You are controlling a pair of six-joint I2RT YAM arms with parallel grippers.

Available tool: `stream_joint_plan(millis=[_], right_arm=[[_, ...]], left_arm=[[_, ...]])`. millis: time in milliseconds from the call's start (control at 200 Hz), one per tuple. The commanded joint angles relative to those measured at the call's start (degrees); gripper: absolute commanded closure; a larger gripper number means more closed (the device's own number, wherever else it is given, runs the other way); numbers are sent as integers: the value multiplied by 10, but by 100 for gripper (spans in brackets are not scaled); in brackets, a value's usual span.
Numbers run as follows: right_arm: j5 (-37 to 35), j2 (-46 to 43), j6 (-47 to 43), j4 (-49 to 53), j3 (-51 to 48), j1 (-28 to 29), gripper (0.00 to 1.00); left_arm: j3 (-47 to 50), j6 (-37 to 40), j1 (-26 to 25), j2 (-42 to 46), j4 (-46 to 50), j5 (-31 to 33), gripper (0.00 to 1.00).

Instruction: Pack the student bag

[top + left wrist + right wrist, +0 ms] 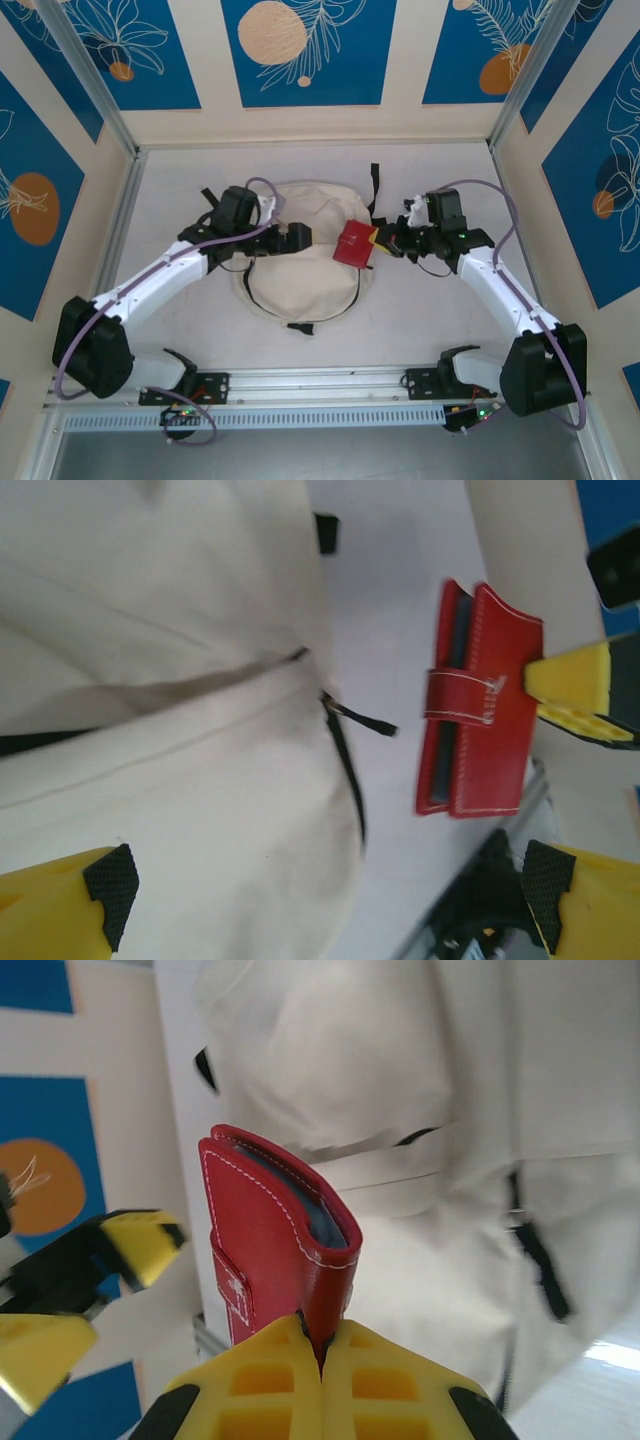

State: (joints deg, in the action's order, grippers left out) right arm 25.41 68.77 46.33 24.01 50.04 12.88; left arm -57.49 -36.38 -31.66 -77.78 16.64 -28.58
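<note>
Right gripper (322,1345) is clamped tight on one edge of a red wallet (270,1230), yellow fingertips pressed together on the leather, carrying it at the right edge of the student bag (300,285). The bag lies flat on the table (180,200) between the two arms. It's cream canvas, with a black zip line running down its right flank and the zipper pull (360,720) sticking out toward the wallet. Left gripper (297,237) hovers over the bag's upper middle, jaws spread wide, gripping nothing. Here's the worry: that pinch bites only a thin strip of leather, so the wallet could pivot or slip out if it gets swung toward the bag quickly. And I can't tell whether any mouth of the bag is gaping. If the canvas lies collapsed, the wallet may just butt against fabric and slide off beside the bag. The left fingers also sit close to the wallet's likely path, and a bump there could knock it loose.
</note>
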Motion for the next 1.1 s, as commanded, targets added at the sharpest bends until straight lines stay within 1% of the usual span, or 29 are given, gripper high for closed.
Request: stream_joint_plan(millis=[0,125,190,260,290,340,445,495,520,550,595,630,710,750,835,935,1090], right_arm=[[66,15,24,-45,19,29,100],[102,38,29,-65,26,43,100],[114,45,33,-81,26,46,100],[124,51,38,-98,25,47,100],[128,55,42,-105,26,47,100],[135,60,47,-113,28,47,100],[151,73,54,-135,30,47,99],[153,79,53,-136,33,48,98],[155,83,52,-135,34,48,96],[159,85,53,-136,33,47,91],[160,85,53,-140,31,47,76],[161,82,53,-147,25,47,65],[163,74,58,-170,11,46,48],[166,69,65,-184,2,45,44],[186,66,86,-230,-17,45,40],[211,71,106,-273,-30,46,38],[225,71,130,-318,-48,46,38]], left_arm=[[-22,-47,-16,-31,-66,-65,0],[-26,-74,-20,-54,-117,-93,0],[-35,-77,-20,-71,-124,-107,4],[-44,-73,-20,-85,-130,-125,14],[-46,-71,-20,-88,-129,-126,16],[-48,-70,-20,-89,-131,-125,26],[-53,-65,-20,-91,-136,-135,42],[-56,-65,-20,-93,-135,-135,53],[-58,-66,-20,-95,-135,-135,58],[-59,-67,-20,-95,-135,-138,66],[-60,-70,-19,-96,-141,-140,77],[-59,-74,-19,-94,-150,-143,82],[-58,-86,-15,-91,-160,-144,87],[-59,-96,-12,-91,-162,-148,89],[-56,-124,-7,-95,-185,-155,91],[-55,-154,-4,-98,-209,-162,92],[-61,-169,4,-96,-218,-166,94]])
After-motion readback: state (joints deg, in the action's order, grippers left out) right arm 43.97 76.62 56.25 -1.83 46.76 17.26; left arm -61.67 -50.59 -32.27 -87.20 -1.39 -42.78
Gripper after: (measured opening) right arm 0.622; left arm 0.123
